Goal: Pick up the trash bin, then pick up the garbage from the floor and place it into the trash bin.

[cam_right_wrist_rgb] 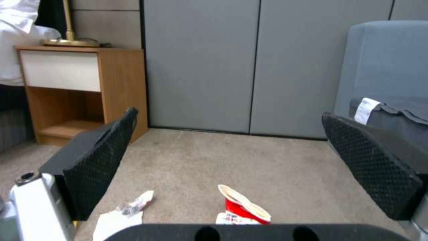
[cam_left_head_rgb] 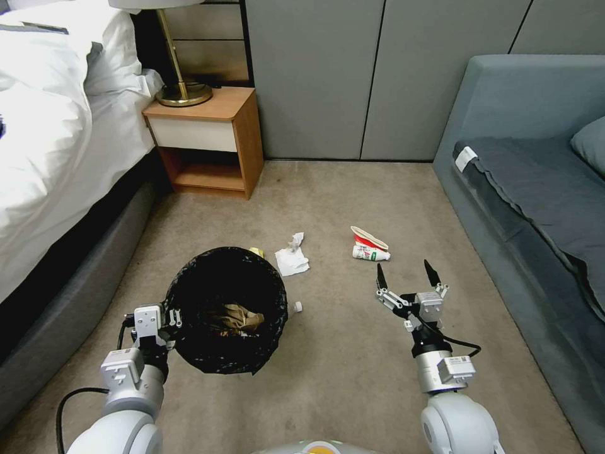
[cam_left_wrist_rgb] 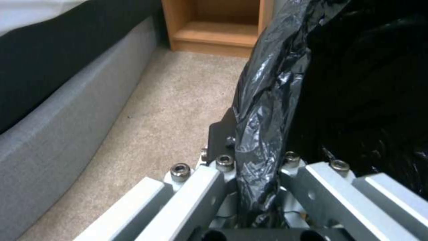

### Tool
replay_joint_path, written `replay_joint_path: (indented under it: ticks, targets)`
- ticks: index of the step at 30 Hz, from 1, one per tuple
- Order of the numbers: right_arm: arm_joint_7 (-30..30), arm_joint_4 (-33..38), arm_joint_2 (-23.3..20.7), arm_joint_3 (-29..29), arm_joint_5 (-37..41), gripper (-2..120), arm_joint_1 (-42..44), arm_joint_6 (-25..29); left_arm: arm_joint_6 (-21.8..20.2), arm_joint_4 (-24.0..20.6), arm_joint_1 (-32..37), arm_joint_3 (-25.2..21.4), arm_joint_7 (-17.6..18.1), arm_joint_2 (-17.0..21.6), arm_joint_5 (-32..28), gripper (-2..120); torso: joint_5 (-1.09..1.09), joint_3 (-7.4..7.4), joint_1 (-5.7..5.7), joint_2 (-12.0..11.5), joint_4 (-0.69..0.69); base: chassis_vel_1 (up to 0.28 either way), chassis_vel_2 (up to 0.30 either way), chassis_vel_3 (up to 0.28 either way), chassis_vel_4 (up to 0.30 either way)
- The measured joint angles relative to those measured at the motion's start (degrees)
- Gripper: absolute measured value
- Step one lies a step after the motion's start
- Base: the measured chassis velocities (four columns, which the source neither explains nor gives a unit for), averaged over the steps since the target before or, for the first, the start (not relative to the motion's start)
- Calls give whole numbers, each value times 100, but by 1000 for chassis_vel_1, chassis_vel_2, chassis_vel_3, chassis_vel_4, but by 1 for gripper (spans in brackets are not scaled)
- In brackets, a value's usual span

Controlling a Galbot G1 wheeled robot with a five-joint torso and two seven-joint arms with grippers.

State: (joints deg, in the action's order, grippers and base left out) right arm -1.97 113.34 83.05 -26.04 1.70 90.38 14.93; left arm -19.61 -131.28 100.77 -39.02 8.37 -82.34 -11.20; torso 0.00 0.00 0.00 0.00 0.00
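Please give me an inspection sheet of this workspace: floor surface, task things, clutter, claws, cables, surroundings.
Surface: beige carpet, some faint marks.
Task things: trash bin held off the floor at its rim, crumpled tan paper inside; white tissue and squashed red-and-white cup on the carpet; small white cap and a yellow scrap peek beside the bin.
Clutter: nothing seen.
Claws: left claw shut on the bin's bagged rim; right claw open, held high above the floor.
Cables: black cable on left arm, another at right wrist.
Surroundings: bed, nightstand with lamp, grey sofa.
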Motion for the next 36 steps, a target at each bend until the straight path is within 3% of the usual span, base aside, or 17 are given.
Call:
replay_joint_path:
  ticks: [36]
  targets:
    - [23,-4,-10,3,-4,100,-4,-24,-22,14,-38,17,0,13,-19,0,0,0,0,0,0,17,16,16,15]
